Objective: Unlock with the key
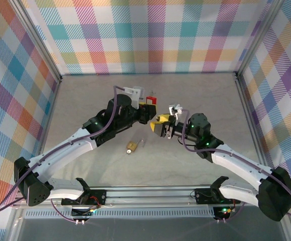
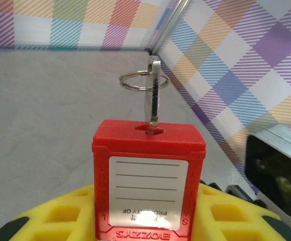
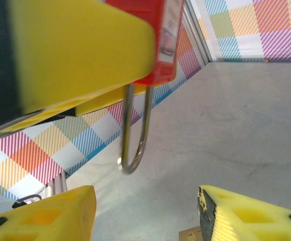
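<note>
My left gripper is shut on a red padlock, its yellow fingers pressed against both sides of the body. A silver key stands in the keyhole on the padlock's top face, and a key ring hangs from its head. In the right wrist view the padlock's steel shackle hangs down below the red body. My right gripper sits below the shackle, open, with nothing between its fingers. In the top view it is just right of the left gripper.
A small brass padlock lies on the grey table in front of both grippers; its corner shows between my right fingers. Checked walls and metal frame posts enclose the table.
</note>
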